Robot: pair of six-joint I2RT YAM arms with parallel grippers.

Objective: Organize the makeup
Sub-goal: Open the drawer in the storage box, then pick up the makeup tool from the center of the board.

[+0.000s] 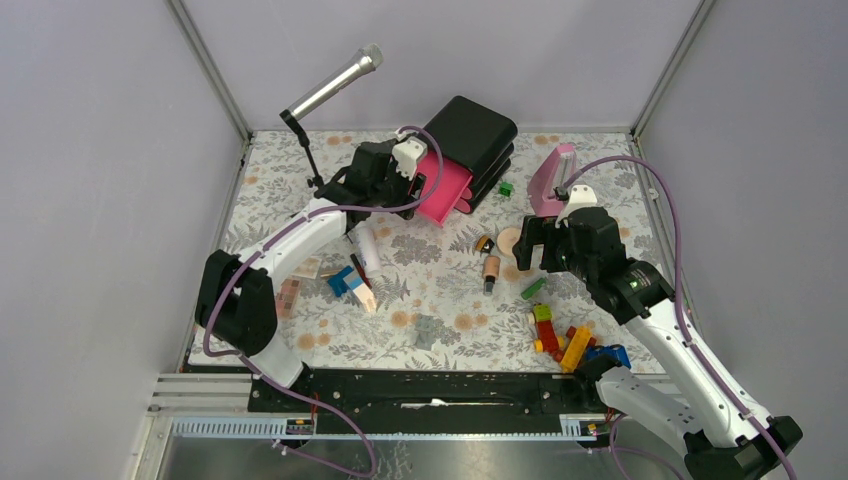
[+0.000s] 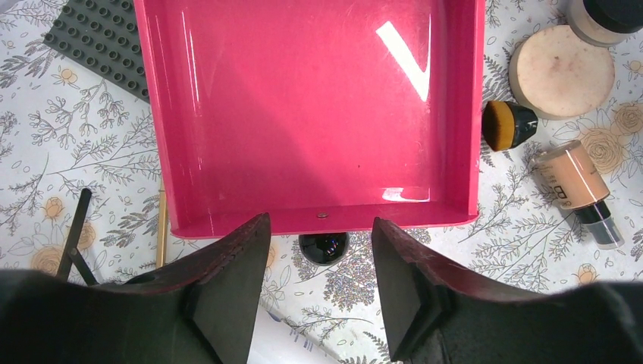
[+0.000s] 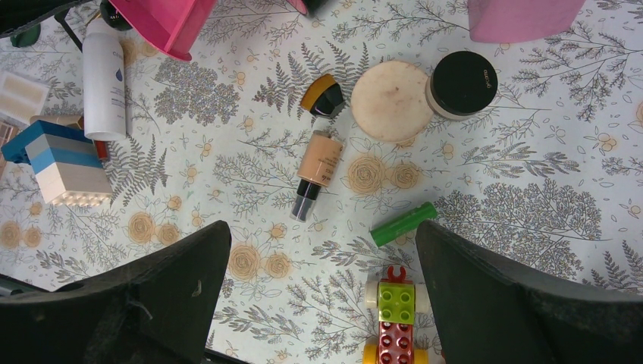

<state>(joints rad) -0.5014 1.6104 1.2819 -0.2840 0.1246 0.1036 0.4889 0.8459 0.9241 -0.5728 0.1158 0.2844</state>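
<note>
The left tool (image 2: 320, 224) is open and grips nothing. Its 2 dark fingers are spread just short of the near wall of a bright pink tray (image 2: 318, 114). A small glossy black round object (image 2: 324, 247) sits against the middle of that wall, between the fingers. In the overhead view the tray juts from a black case (image 1: 475, 135) at the far side of the flower-patterned desk (image 1: 450, 290).

The right tool (image 3: 322, 227) is also open and grips nothing; it hangs above the middle of the desk. Below it lies a peach bottle (image 3: 317, 168) on its side, black cap toward the camera. Just beyond the bottle are a short brush (image 3: 324, 95), a round beige puff (image 3: 392, 101) and, touching the puff, a black-lidded jar (image 3: 461, 83).

A white tube (image 3: 104, 80) lies well to the left, near the tray's corner. A brown square palette (image 1: 289, 297) lies at the desk's left edge, beside the left arm.

A green stick (image 3: 403, 224) lies between the right tool's fingers, with bright building bricks (image 3: 396, 318) just nearer. A pink metronome (image 1: 553, 178) stands beyond the right tool.
</note>
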